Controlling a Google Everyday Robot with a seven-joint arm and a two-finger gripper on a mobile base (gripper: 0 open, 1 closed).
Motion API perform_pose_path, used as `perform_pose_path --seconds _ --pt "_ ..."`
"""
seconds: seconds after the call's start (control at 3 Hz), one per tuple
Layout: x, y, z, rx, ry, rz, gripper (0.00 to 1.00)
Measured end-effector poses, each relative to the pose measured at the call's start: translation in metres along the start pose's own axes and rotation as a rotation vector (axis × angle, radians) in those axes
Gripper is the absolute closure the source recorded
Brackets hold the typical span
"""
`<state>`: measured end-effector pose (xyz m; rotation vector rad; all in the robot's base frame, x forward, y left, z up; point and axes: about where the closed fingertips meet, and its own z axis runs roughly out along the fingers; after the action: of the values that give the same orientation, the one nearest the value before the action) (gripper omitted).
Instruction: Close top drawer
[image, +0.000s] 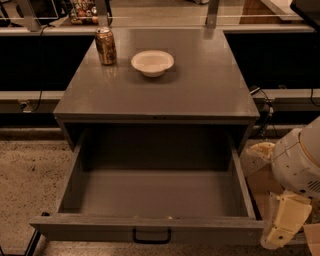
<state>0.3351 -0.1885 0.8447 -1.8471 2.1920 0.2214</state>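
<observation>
Item: top drawer. Wide, deep, grey metal. It stands open, extended far out of the cabinet toward the camera, directly below the surface. The inside is plain grey; floor and side walls are bare. The front panel lies along the lower edge of the view and carries a small black handle at its centre. No label or marking can be made out on the drawer.

Item: claw. Cream-coloured, at the lower right, just beside the drawer's front right corner and level with the front panel. Whether it touches the drawer cannot be told. It is apart. It holds nothing that can be seen. A rounded white arm section sits above it, right of the drawer's side wall.

Item: can. Brown and gold, upright at the far left of the surface. Its printing is not legible.

Item: bowl. White, shallow, upright, near the can on its right side, apart from it.

Item: floor. Speckled, left of the drawer.
</observation>
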Motion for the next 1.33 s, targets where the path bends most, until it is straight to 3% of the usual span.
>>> perform_pose_path --seconds 0.33,0.67,1.33 --pt "0.002 0.010 0.024 -0.017 -0.027 -0.044 0.00" --pt "0.005 0.035 0.058 0.001 -0.072 -0.122 0.18" --pt "0.021 0.062 0.090 0.100 -0.108 -0.156 0.64"
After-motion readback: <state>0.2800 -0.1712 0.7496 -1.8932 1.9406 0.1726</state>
